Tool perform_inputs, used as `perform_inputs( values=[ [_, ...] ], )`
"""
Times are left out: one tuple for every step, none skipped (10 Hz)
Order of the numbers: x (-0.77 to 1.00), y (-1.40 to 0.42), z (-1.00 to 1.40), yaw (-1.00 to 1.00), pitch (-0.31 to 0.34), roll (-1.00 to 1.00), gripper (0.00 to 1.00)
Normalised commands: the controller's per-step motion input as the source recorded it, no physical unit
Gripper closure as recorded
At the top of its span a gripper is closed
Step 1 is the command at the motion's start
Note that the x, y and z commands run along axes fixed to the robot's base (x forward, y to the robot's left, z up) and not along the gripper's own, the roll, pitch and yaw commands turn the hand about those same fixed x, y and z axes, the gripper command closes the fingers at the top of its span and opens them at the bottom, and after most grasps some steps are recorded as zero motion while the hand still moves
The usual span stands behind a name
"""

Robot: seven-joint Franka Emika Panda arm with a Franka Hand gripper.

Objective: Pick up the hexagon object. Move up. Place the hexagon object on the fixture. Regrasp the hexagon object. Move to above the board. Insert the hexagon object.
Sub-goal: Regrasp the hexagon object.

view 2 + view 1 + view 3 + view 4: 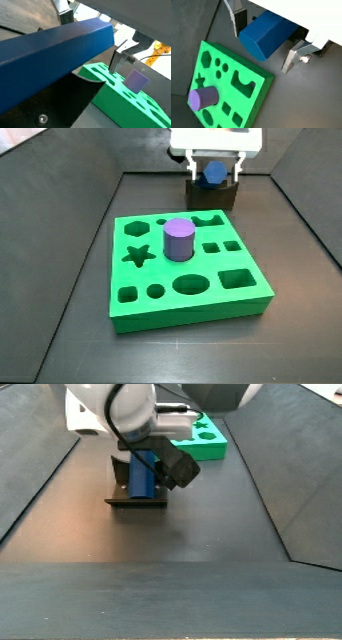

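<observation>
The blue hexagon bar (264,35) lies tilted in the notch of the dark fixture (214,196), also seen in a side view (140,476) and a wrist view (53,45). My gripper (263,50) straddles the bar from above, jaws open, with a gap showing between one finger (292,57) and the bar. In a side view the gripper (214,176) hangs over the fixture at the back of the floor. The green board (187,316) lies in front of the fixture and shows in a wrist view (231,57).
A purple peg (178,238) stands upright in a hole of the board and shows in both wrist views (203,97) (137,80). Dark sloping walls enclose the floor on both sides. The fixture base (134,502) rests on the dark floor.
</observation>
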Motion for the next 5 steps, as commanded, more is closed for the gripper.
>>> perform_inputs(
  values=[
    [0.0, 0.0, 1.0, 0.05, 0.079, 0.02, 0.0],
    [-0.02, 0.01, 1.0, 0.03, 0.09, 0.03, 0.0],
    [-0.03, 0.0, 1.0, 0.01, 0.102, 0.05, 0.0],
    [-0.03, 0.01, 1.0, -0.01, 0.107, 0.05, 0.0],
    [-0.03, 0.01, 0.85, -0.04, 0.102, 0.05, 0.0]
  ],
)
